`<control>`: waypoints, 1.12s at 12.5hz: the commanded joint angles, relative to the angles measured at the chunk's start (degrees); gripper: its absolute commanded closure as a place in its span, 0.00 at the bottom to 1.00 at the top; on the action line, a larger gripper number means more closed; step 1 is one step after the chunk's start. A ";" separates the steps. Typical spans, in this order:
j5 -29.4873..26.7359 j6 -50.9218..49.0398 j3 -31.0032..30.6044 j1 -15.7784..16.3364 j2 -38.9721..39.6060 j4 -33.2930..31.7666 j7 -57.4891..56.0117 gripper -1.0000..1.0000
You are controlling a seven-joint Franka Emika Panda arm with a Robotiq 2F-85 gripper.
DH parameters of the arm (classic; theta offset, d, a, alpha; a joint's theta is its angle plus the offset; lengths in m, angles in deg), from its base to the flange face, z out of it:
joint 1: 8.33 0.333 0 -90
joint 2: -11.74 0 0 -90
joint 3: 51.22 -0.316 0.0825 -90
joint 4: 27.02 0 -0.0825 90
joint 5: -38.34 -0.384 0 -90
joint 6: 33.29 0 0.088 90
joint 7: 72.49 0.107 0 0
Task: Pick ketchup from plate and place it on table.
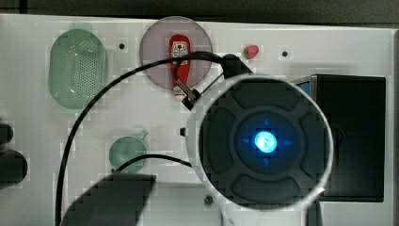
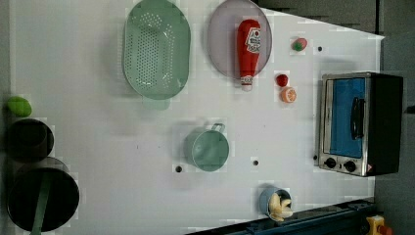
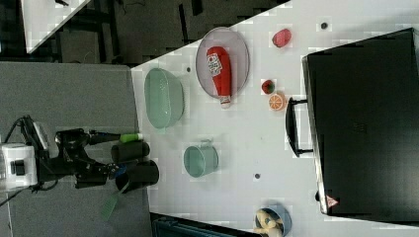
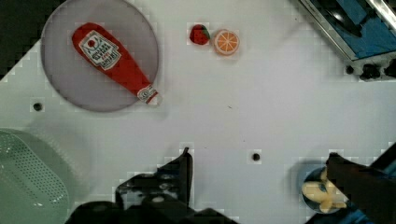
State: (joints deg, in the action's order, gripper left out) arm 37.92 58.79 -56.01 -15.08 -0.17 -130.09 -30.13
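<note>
The ketchup (image 4: 112, 58), a red squeeze bottle with a white label, lies flat on the greyish-mauve plate (image 4: 70, 79), its white cap reaching just past the rim. The same ketchup (image 2: 248, 46) and plate (image 2: 222, 39) sit at the far edge of the white table (image 2: 122, 147) in the left view, and ketchup (image 1: 179, 56) shows partly behind a cable in the top view. My gripper (image 4: 259, 155) hangs open high over bare table, well apart from the bottle, nothing between its fingers (image 4: 184, 170).
A pale-green colander (image 2: 156, 46) lies beside the plate and a green cup (image 2: 208, 149) stands mid-table. A strawberry (image 4: 199, 34) and an orange slice (image 4: 226, 42) lie near the plate. A toaster oven (image 2: 359, 122) and a blue bowl of banana (image 2: 276, 203) stand further off.
</note>
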 commanded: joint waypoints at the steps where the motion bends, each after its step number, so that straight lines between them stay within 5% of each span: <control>1: -0.30 0.93 -2.55 0.50 7.81 -1.71 0.82 0.00; 14: 3.66 30.77 -4.50 4.02 36.13 -0.82 -26.99 0.00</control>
State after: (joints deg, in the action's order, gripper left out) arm 42.29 87.40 -60.58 -12.23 37.24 -132.33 -52.31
